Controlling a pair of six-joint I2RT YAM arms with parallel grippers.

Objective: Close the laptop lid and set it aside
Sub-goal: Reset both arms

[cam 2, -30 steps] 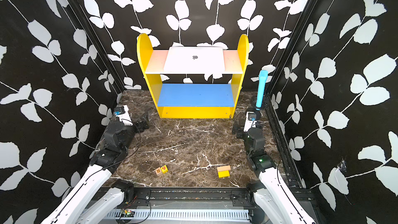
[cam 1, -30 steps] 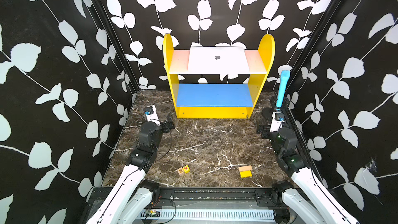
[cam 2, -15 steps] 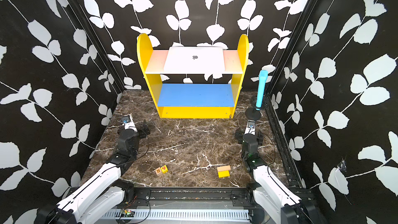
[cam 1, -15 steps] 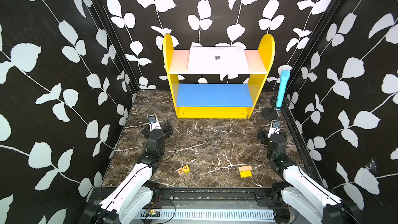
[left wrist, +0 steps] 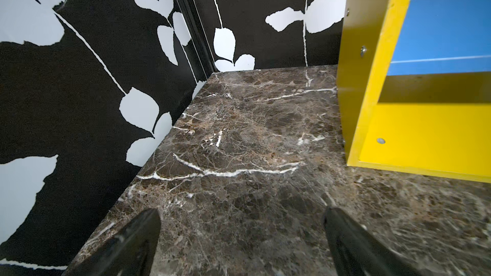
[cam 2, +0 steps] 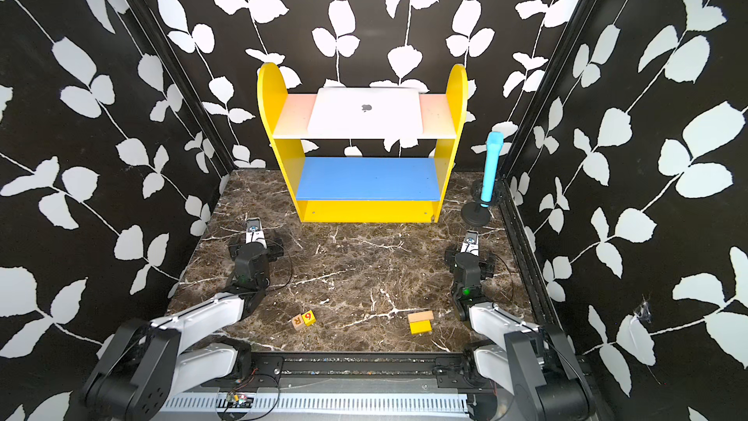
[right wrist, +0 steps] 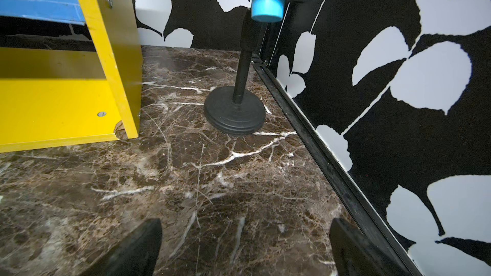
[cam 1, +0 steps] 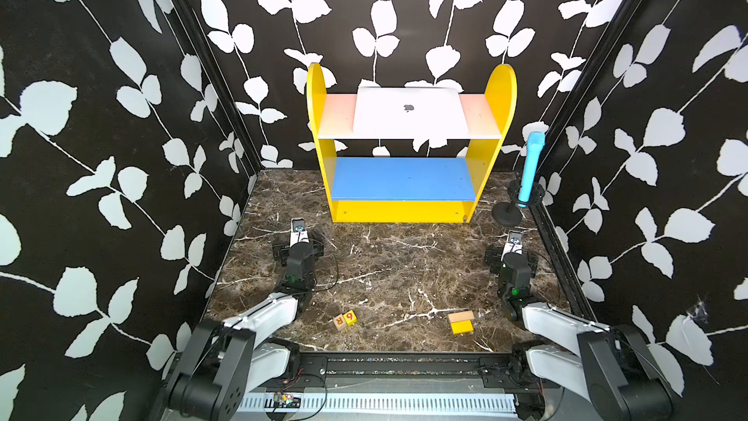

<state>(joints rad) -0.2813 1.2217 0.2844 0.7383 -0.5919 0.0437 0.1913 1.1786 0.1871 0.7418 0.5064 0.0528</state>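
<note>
marble tabletop (cam 1: 404,269): yellow shelf unit (cam 1: 400,210), black stand (cam 1: 506,212), two lettered blocks (cam 1: 344,319), yellow-and-wood pieces (cam 1: 461,321). top shelf (cam 1: 336,115): closed laptop (cam 1: 409,115).

my left arm (cam 1: 275,311) and right arm (cam 1: 552,319) tucked down low
left gripper (left wrist: 241,217) and right gripper (right wrist: 244,225) both have jaws spread wide, wrists pointing straight ahead.

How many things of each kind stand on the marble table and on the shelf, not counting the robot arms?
Laptop: 1
Shelf unit: 1
Letter cubes: 2
Flat blocks: 2
Blue microphone on stand: 1
Total: 7
</note>
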